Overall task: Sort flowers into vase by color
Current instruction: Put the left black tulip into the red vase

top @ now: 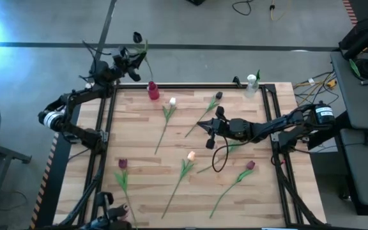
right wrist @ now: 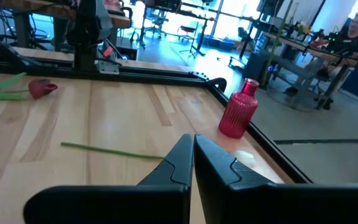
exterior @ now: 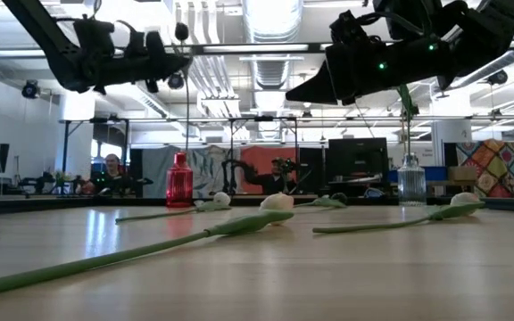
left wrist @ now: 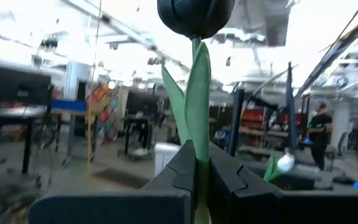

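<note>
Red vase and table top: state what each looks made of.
Red vase: seemingly translucent glass or plastic, ribbed and glossy, light showing through it; which one is unclear.
Table top: wood, butcher-block style, with pale and darker strips side by side and visible grain, smooth satin finish.

In the left wrist view, the dark tulip (left wrist: pixel 196 15) is cut off at the top edge, and its stem goes down between the claw's fingers (left wrist: pixel 173 177) and hides there. In the high view, the near-left flower (top: pixel 121 214) runs off the bottom edge. The people far behind the counter (exterior: pixel 328 267) are too blurry to tell.
</note>
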`<state>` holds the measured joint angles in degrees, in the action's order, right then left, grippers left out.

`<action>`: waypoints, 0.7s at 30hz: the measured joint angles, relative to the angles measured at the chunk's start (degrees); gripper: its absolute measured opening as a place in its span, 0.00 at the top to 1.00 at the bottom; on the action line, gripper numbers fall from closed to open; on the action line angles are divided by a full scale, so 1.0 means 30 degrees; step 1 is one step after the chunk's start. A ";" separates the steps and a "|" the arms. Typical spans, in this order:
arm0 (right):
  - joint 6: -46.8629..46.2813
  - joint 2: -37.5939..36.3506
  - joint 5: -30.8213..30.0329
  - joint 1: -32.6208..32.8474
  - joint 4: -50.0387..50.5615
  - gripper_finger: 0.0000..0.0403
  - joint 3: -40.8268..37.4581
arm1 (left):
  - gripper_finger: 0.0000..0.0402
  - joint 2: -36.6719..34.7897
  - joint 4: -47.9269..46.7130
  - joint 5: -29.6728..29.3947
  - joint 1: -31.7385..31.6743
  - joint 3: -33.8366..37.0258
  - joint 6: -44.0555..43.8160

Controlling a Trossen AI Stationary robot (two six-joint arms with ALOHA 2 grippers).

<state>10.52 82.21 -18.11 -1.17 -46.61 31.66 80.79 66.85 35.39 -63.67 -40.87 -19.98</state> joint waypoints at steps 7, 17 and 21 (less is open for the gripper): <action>-0.0138 0.0000 -0.0012 0.0001 0.0001 0.98 0.0000 | 1.00 -0.0895 0.0205 0.0965 -0.0112 -0.0320 -0.1655; -0.0145 -0.0007 -0.0044 0.0000 0.0007 0.98 0.0000 | 1.00 -0.1323 0.0191 0.0965 -0.0323 0.1414 -0.0985; -0.0188 -0.0007 -0.0038 0.0007 0.0007 0.98 -0.0007 | 1.00 -0.1319 0.0175 0.0863 -0.0564 0.1896 -0.0109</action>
<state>9.96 82.19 -18.22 -1.15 -46.59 31.64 76.83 67.37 37.98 -65.36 -35.18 -20.31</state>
